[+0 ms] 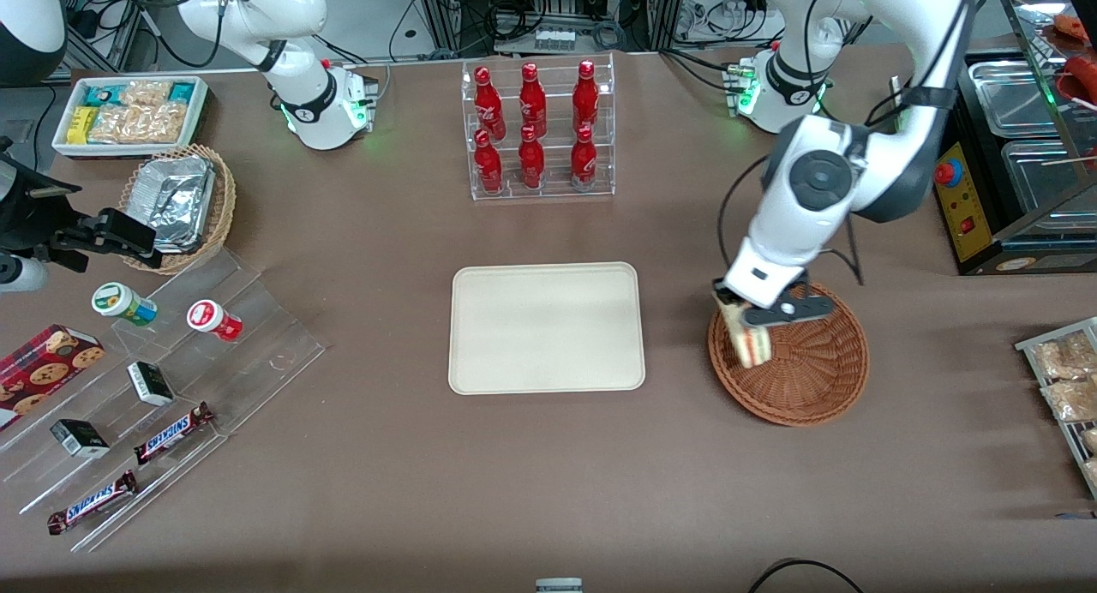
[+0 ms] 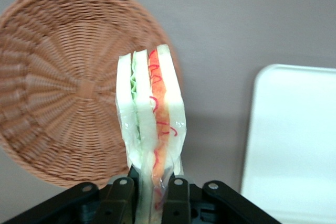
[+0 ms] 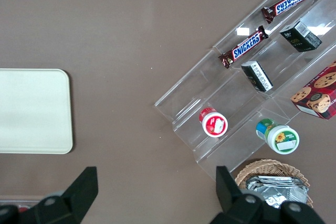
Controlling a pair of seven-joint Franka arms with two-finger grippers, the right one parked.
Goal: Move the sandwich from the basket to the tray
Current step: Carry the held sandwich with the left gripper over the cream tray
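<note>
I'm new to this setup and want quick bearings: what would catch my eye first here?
First, the end effector, shut on the sandwich, holding it above the rim of the basket on the side toward the tray. Next, the red bottles in a clear rack, farther from the front camera than the tray.
</note>
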